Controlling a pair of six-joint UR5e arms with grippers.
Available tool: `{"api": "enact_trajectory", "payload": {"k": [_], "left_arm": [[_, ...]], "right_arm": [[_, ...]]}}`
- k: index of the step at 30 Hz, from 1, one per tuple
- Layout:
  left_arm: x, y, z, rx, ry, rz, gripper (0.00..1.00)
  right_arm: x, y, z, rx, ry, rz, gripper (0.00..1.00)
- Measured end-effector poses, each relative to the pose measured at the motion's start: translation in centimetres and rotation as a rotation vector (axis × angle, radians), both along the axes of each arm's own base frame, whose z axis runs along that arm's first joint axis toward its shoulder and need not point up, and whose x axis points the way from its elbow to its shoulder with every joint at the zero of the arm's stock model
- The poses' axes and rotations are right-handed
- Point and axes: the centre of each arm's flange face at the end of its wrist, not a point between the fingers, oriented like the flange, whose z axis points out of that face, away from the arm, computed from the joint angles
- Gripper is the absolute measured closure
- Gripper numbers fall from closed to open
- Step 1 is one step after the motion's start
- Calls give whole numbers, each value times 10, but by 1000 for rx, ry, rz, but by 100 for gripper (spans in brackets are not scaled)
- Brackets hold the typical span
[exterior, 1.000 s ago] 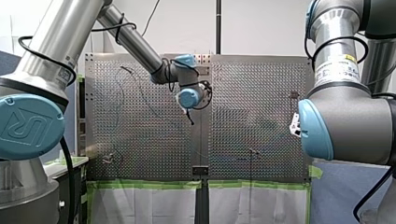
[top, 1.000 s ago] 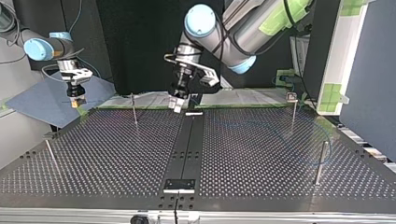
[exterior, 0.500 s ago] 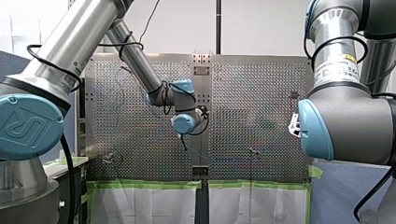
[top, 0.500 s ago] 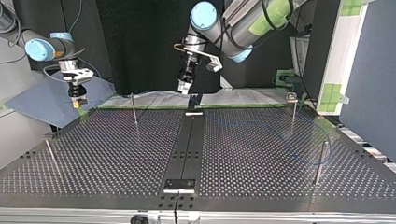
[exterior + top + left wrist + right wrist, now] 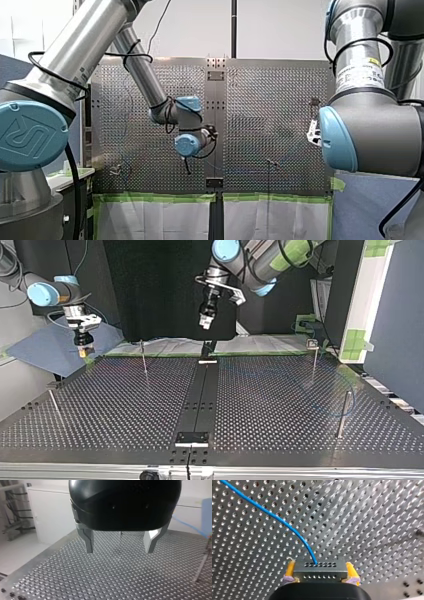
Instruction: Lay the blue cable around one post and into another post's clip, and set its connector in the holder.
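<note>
Right tool point(image 5: 320, 572), yellow-padded, pinches the connector point(image 5: 320, 568) above the table point(image 5: 374, 517); the blue cable point(image 5: 279, 519) trails from it across the table. Left tool point(image 5: 119, 545) spread, empty, well above the table. Recommended: firm pinch, slack carried low, clear of the posts point(image 5: 144, 356).

The cable point(image 5: 284, 525) is bright blue against the silver table point(image 5: 367, 517), which is patterned with even rows of dark holes. The connector point(image 5: 320, 574) is dark grey with two rows of tiny holes. The pads point(image 5: 290, 568) of the right gripper point(image 5: 320, 566) are yellow. The left gripper point(image 5: 119, 551) has a glossy black body and pale metal fingers point(image 5: 87, 538). Green tape point(image 5: 155, 197) edges the table.
</note>
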Motion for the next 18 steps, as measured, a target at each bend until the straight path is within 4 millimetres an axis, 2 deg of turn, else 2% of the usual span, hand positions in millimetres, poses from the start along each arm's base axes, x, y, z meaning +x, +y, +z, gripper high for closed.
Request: {"api": "enact_trajectory", "payload": {"k": [18], "left_arm": [[-51, 43, -44, 104, 117, -4, 0]], "right_arm": [[34, 12, 82, -58, 2, -38, 100]]}}
